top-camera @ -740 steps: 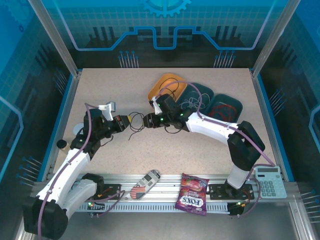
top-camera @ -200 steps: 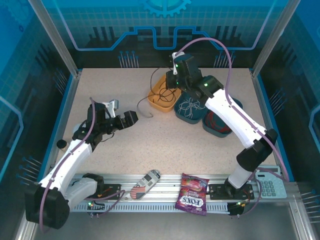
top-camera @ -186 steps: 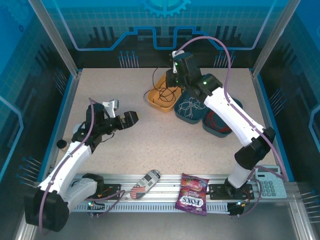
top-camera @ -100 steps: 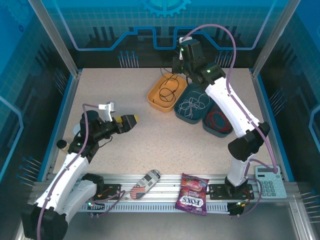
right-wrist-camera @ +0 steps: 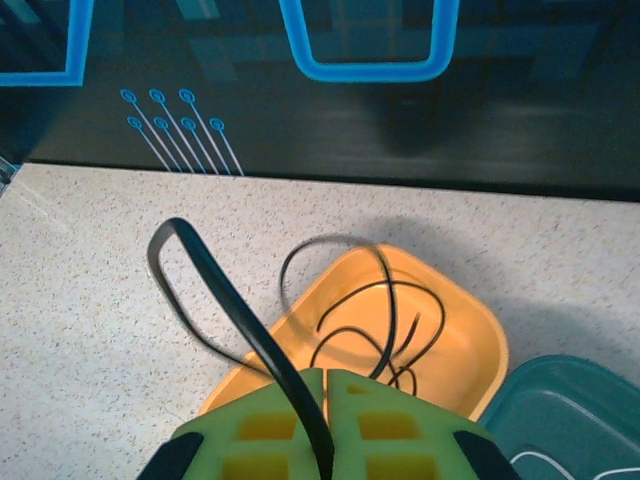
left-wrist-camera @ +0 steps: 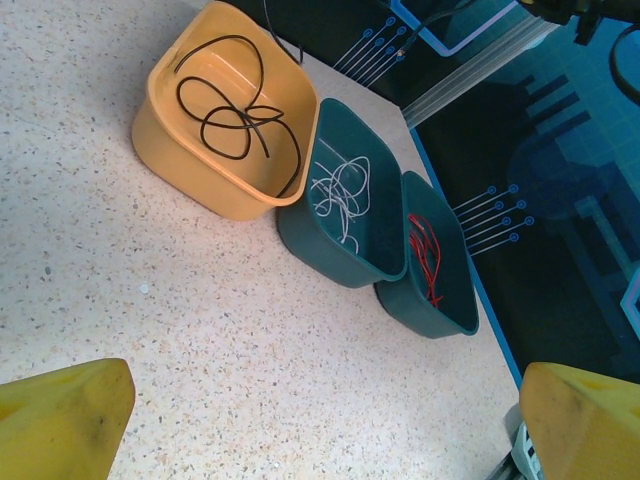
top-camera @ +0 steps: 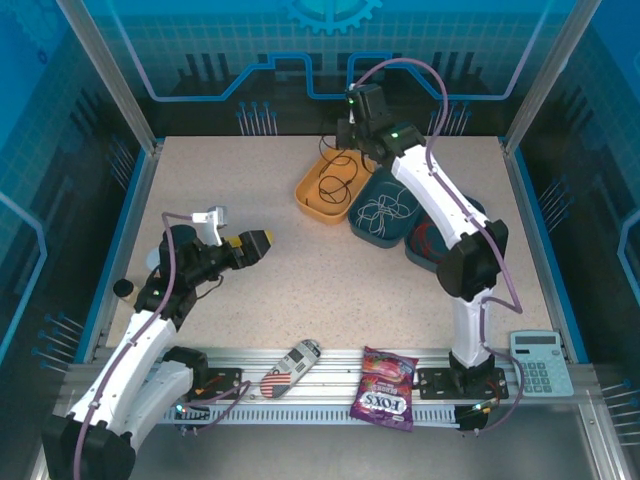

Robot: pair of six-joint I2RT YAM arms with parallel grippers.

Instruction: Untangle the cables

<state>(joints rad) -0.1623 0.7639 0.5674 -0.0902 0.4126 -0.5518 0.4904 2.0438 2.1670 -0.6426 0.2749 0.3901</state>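
A: How far has the sorting got?

B: By the look of it, nearly done. Three of the cables lie apart, one to a bin. The white cable (left-wrist-camera: 340, 195) sits in the middle bin (left-wrist-camera: 320, 250) and the red cable (left-wrist-camera: 428, 262) in the end bin (left-wrist-camera: 420, 310), each clear of the others.

A: And the black ones?

B: One black cable (right-wrist-camera: 285, 372) is looped inside the orange bin (left-wrist-camera: 190, 170). A second one is not down yet. The right gripper (right-wrist-camera: 325, 425) hangs above the bin's far edge, clenched on that second cable, with a loop of cable arching out past the rim over the table (top-camera: 330, 280).

A: What about the other arm?

B: The left gripper (top-camera: 256, 241) sits well away over bare table, jaws spread wide and holding nothing. It looks finished with its part.

A: So what is left?

B: Probably just the release. The right gripper needs to let go so that the raised cable falls into the orange bin, not over the rim. That stray loop is the thing to watch, as it could drape outside. After that, the arm should pull back.
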